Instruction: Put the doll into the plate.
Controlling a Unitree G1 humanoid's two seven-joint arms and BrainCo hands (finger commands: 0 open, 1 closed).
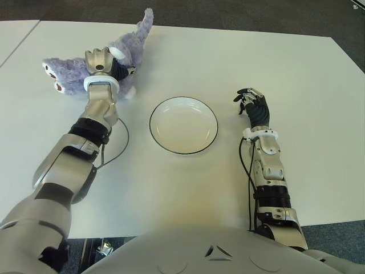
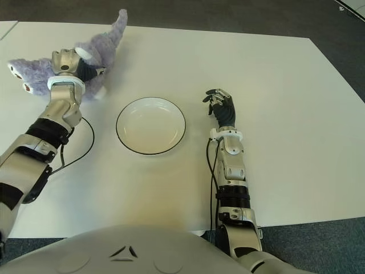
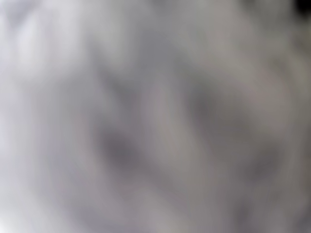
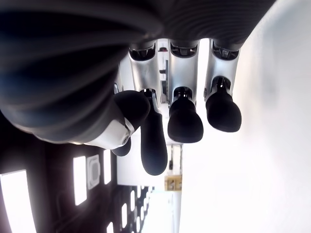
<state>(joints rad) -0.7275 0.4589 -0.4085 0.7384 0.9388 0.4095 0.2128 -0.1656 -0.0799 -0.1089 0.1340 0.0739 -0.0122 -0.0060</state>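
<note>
A fluffy lilac doll (image 1: pixel 68 71) with white paws is at the table's far left, its trunk pointing up and away. My left hand (image 1: pixel 111 67) is on the doll's middle, its dark fingers curled into the fur; in the left wrist view the doll's fur (image 3: pixel 155 116) fills the whole picture. A white plate (image 1: pixel 183 125) with a dark rim sits empty on the table, right of and nearer than the doll. My right hand (image 1: pixel 254 105) shows just right of the plate, its fingers (image 4: pixel 184 121) relaxed and holding nothing.
The white table (image 1: pixel 296 74) stretches wide to the right and far side. A black cable (image 1: pixel 117 148) loops beside my left forearm, just left of the plate. A second tabletop edge shows at the far left corner.
</note>
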